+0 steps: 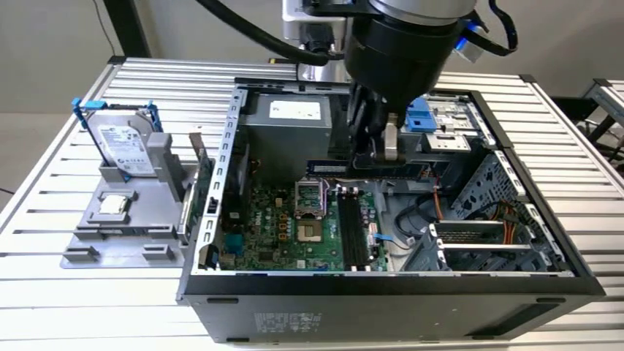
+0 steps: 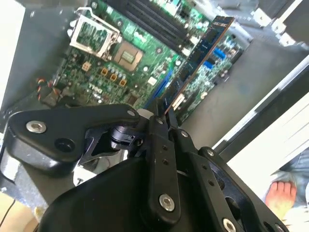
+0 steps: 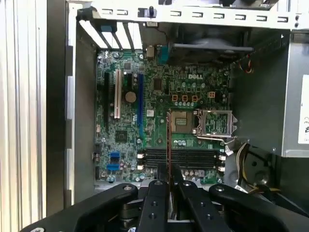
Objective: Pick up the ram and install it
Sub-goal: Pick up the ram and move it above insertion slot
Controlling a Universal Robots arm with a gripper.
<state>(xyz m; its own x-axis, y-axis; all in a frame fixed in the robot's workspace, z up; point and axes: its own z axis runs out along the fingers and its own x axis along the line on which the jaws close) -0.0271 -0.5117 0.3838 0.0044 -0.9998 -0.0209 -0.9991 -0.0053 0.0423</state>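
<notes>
My gripper (image 1: 386, 162) hangs inside the open computer case (image 1: 224, 175), shut on the ram (image 1: 332, 167). The ram is a long thin stick held level above the motherboard (image 1: 283, 234). In the second wrist view the ram (image 2: 203, 48) sticks out from between the fingers (image 2: 159, 126), with chips along its face. In the first wrist view the ram (image 3: 168, 140) shows edge-on, running across the black memory slots (image 3: 193, 158) with a gap below it. Those slots (image 1: 356, 230) lie below and slightly in front of the gripper in the exterior view.
A silver hard drive in a blue frame (image 1: 127, 146) stands on a grey holder (image 1: 117, 219) at the exterior view's left, next to a bracketed card (image 1: 198, 172). The power supply (image 1: 288, 128), the CPU socket (image 1: 310, 197), the drive cage (image 1: 487, 241) and cables (image 1: 429, 208) crowd the case.
</notes>
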